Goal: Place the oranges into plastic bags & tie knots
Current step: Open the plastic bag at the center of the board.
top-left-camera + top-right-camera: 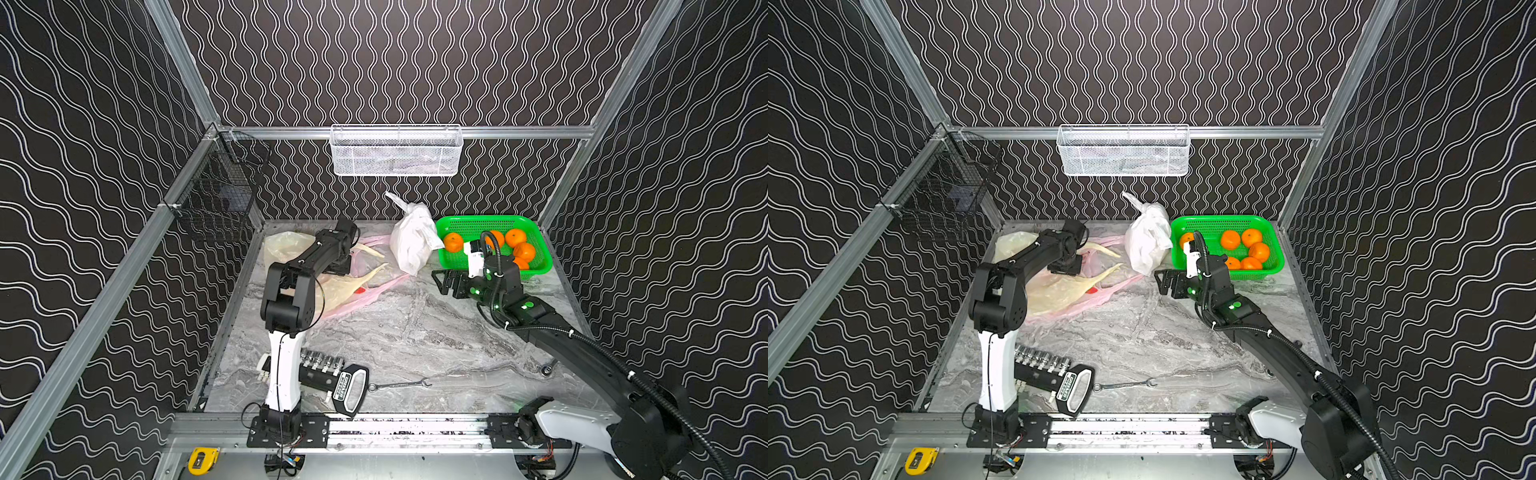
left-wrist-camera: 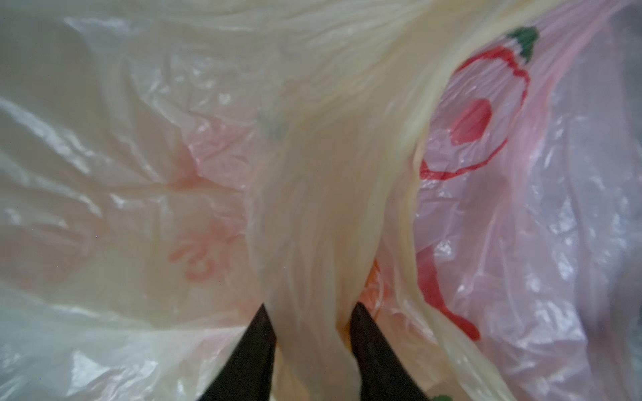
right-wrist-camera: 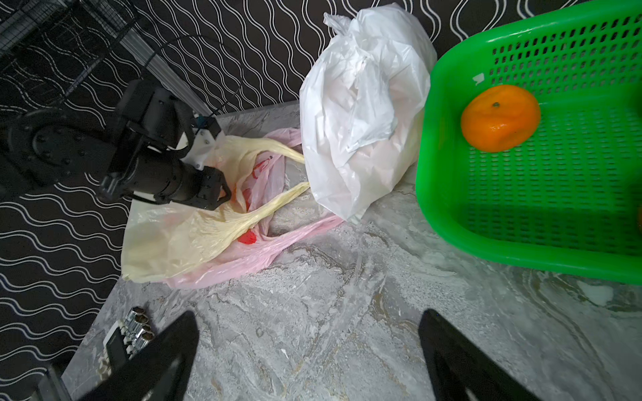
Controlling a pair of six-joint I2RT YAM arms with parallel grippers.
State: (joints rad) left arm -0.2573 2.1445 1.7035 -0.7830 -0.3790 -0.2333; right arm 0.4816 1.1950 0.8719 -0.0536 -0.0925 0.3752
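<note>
A fold of the yellowish bag [image 1: 286,245], at the marble surface's [image 1: 415,332] far left corner, is pinched in the narrowed left gripper [image 2: 311,307]: bag-opening is judged underway. The right gripper [image 3: 309,314], wide open and empty, is needed next for the oranges [image 1: 515,237] in the far-right green basket [image 1: 469,226].

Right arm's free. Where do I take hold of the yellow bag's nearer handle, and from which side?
I'd grip the nearer handle mid-length, where it is bunched into a narrow rope lying on the table. Its tip reaches the white bag, so bring the open right pincer down from above on the bare-table side, jaws across the strip.
</note>
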